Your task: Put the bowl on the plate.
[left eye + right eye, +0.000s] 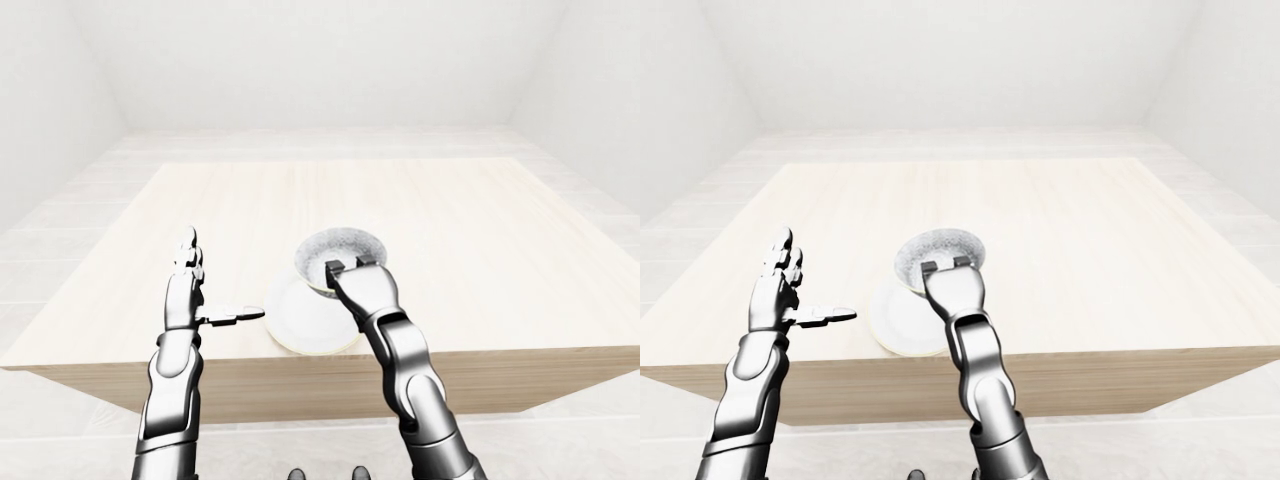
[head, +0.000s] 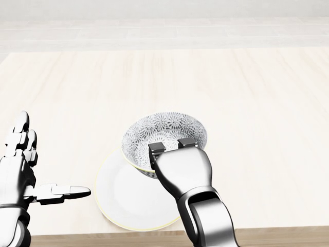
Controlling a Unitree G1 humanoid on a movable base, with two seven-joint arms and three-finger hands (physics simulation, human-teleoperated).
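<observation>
Left-eye: right hand (image 1: 349, 264) palm down, fingers pinching bowl (image 1: 338, 244) rim at its 6 o'clock; head: bowl overlaps plate (image 2: 121, 198) at its 1 o'clock edge; left hand (image 2: 18, 171) at 8 o'clock, spread, thumb toward 3; right-eye: right wrist toward 6 o'clock.

The bowl (image 2: 165, 130) is white inside, covered with a dense grey pattern of flower-like bursts, and has a thin pale yellow rim. The black fingertips (image 2: 156, 148) of the right hand (image 2: 181, 167) stand dark against that pattern; the hand itself is glossy silver-grey. Below and left of those fingers the plate (image 2: 121, 198) is plain white with a faint yellow edge. The left hand (image 2: 18, 177) is the same silver with darker joints. The table (image 2: 154, 77) is pale wood with fine grain, its side face a darker tan.
</observation>
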